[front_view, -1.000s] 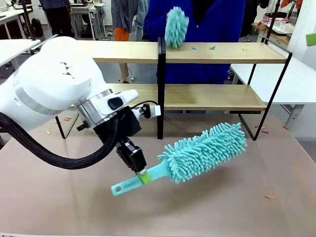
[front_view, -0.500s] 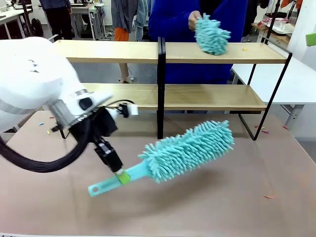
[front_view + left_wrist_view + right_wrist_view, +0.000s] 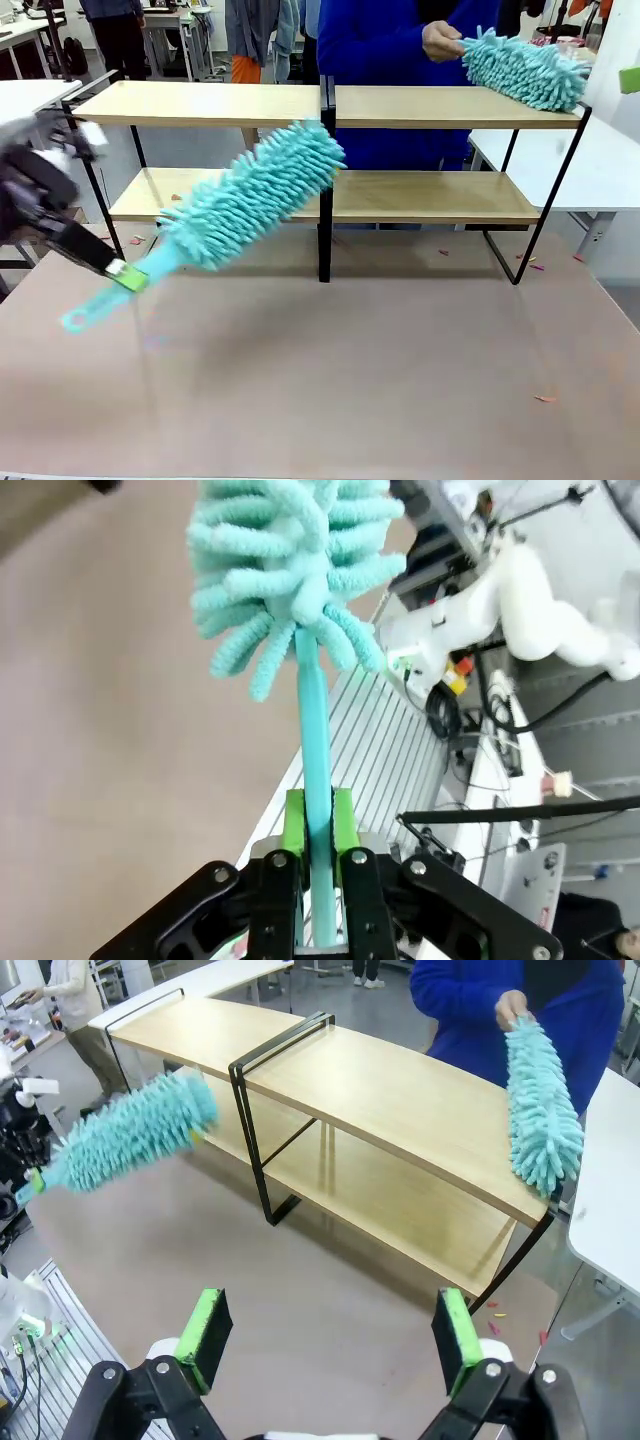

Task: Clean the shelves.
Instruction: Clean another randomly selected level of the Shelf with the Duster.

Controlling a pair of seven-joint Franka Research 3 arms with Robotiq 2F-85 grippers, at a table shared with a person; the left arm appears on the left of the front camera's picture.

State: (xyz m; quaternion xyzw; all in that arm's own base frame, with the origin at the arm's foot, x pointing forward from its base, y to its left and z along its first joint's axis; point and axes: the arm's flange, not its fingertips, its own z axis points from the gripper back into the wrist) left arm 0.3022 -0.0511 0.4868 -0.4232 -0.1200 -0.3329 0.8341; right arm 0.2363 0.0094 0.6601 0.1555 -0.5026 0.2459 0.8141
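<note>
Duster (image 3: 250, 190) of teal chenille, wood-board shelves (image 3: 430, 195)

teal duster (image 3: 250, 190), light wood shelves (image 3: 200, 103)

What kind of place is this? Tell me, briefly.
Probably a robotics lab: the left gripper holds a duster near the shelves, with white tables and cabled gear around.

Left claw (image 3: 120, 272) is pinched tight, low at the far left; right claw (image 3: 330, 1335) hangs high, spread wide.
</note>
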